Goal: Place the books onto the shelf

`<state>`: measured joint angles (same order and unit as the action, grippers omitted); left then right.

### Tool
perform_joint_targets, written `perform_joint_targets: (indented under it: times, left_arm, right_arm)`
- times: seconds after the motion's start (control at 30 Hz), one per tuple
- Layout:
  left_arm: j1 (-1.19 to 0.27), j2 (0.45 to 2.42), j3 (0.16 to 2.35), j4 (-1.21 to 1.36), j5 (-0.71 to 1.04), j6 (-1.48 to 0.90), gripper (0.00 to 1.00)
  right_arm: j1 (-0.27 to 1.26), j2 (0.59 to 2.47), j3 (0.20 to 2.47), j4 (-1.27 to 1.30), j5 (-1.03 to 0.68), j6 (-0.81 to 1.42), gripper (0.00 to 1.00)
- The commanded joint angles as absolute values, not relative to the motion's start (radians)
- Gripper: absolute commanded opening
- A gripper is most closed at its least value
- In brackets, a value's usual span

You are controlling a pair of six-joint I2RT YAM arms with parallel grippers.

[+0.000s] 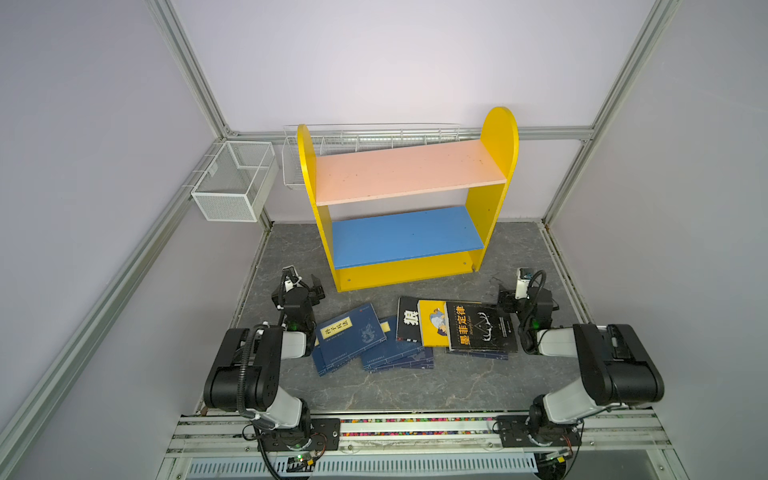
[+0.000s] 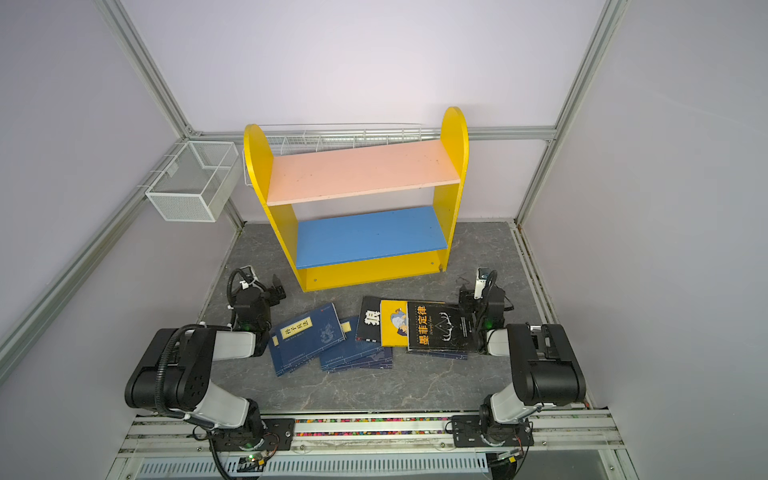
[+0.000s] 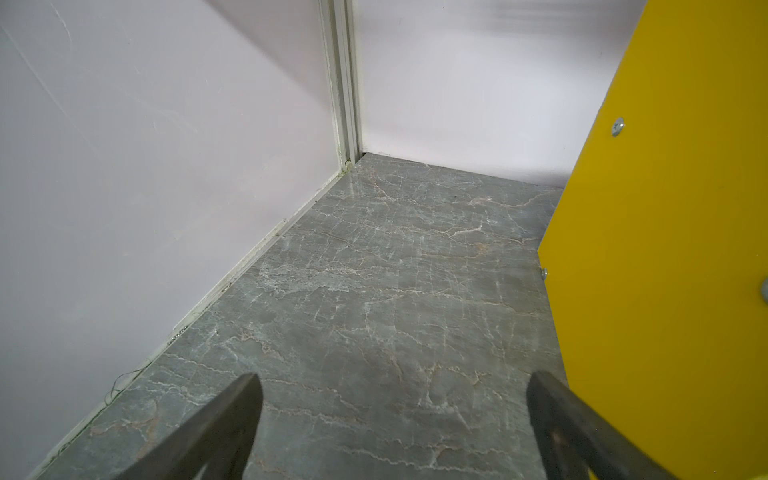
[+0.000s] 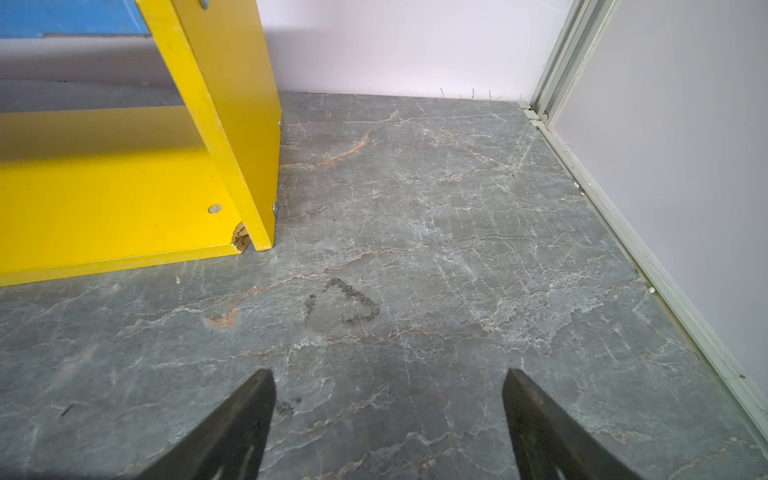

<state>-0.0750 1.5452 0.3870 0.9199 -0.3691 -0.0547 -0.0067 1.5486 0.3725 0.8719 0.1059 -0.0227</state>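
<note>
books [image 1: 409, 322] lie flat, overlapping, before yellow-sided shelf [image 1: 409, 170]

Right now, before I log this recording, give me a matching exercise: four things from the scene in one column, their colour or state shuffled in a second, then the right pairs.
Things:
1. upper board
2. lower board
3. yellow book
4. left tool

States:
A. open, holding nothing
B. pink, no books on it
C. flat on the floor, partly under a black book
D. blue, no books on it

Pairs: 1-B; 2-D; 3-C; 4-A
</note>
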Motion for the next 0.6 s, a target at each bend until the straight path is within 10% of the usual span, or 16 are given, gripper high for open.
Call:
perform_joint_targets:
  times: [0.0,0.13,0.57]
  left_arm:
    - [-0.08,1.559,0.38,0.942,-0.376,-0.041,1.0]
    - [-0.1,1.496,0.412,0.837,-0.392,-0.019,1.0]
    - [-0.282,1.091,0.631,-0.195,-1.064,-0.668,0.99]
  right_arm:
    - [-0.022,1.53,0.385,0.868,0.06,-0.017,0.88]
    - [-0.022,1.525,0.393,0.853,-0.001,-0.044,1.0]
    - [0.037,1.3,0.717,-0.104,0.451,0.4,0.91]
